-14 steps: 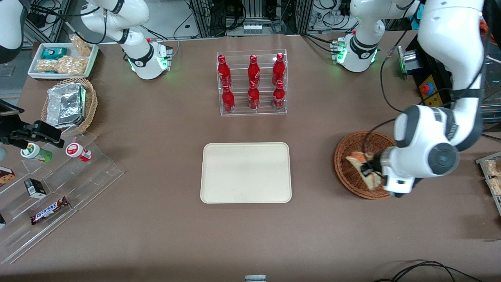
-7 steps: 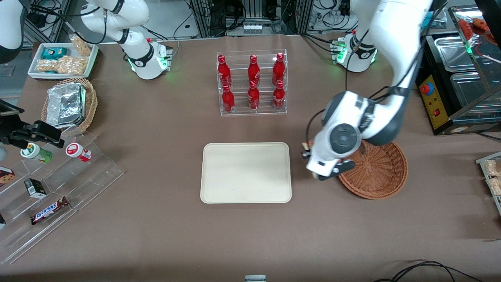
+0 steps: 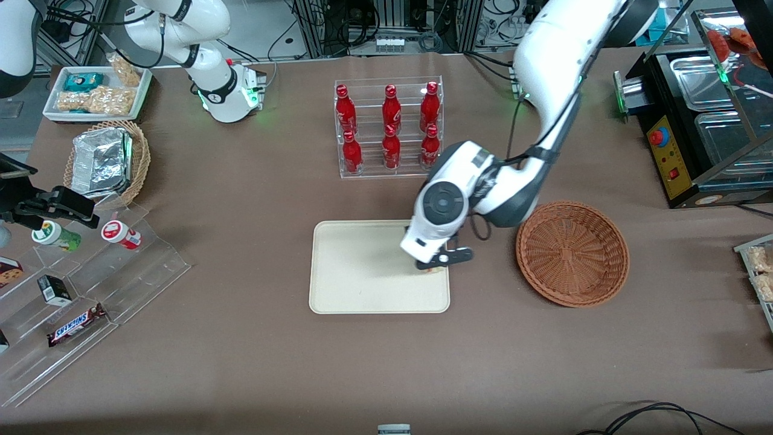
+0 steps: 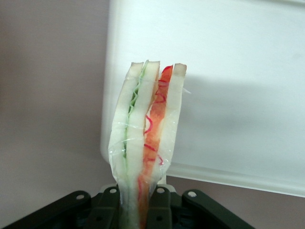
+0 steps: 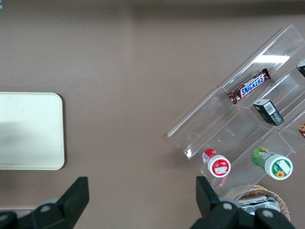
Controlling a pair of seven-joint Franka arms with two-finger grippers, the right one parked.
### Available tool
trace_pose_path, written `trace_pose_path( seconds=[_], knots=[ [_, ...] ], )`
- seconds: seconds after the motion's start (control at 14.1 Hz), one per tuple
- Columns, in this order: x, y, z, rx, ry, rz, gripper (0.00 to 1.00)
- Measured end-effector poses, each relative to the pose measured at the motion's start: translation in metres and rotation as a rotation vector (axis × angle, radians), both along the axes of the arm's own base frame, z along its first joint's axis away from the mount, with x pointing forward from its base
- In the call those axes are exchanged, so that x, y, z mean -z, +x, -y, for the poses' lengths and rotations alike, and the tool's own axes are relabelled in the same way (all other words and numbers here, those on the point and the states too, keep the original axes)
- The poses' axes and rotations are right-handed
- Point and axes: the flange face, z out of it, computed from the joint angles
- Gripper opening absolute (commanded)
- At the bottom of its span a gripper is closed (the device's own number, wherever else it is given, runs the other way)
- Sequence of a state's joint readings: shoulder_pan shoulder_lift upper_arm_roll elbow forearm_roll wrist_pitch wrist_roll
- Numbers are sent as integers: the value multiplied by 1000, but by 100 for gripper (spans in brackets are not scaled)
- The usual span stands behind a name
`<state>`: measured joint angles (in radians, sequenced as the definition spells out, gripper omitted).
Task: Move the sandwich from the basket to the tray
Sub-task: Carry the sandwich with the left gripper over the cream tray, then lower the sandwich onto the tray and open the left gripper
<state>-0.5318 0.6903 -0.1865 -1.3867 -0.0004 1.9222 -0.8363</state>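
Gripper (image 4: 143, 210) is hanging over the tray (image 3: 338, 290) edge nearest the basket (image 3: 572, 252), pinching the film-wrapped sandwich (image 4: 147, 138) by its base; likely soft, light, slippery.

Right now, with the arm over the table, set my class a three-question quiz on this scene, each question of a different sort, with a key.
1. True or false: the sandwich lies in the basket.
2. Multiple choice: the gripper hangs over (A) the bottle rack, (B) the tray, at its edge nearest the basket, (C) the foil basket.
3. Fill in: the fingers are shut on the ____.

Key: 1 false, the basket holds nothing and the sandwich is held edge-up in the gripper. 2 B. 3 sandwich.
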Motion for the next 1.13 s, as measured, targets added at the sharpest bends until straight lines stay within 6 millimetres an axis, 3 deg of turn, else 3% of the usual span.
trace_pose_path(
  seconds=[0.14,0.28,0.64,0.92,1.13],
  knots=[
    [20,-7,23,20,-29,28,21],
    [31,-7,33,36,-42,36,25],
    [36,8,50,77,-78,65,30],
    [44,-1,65,136,-84,65,34],
    [48,-11,78,156,-85,63,41]
  ],
)
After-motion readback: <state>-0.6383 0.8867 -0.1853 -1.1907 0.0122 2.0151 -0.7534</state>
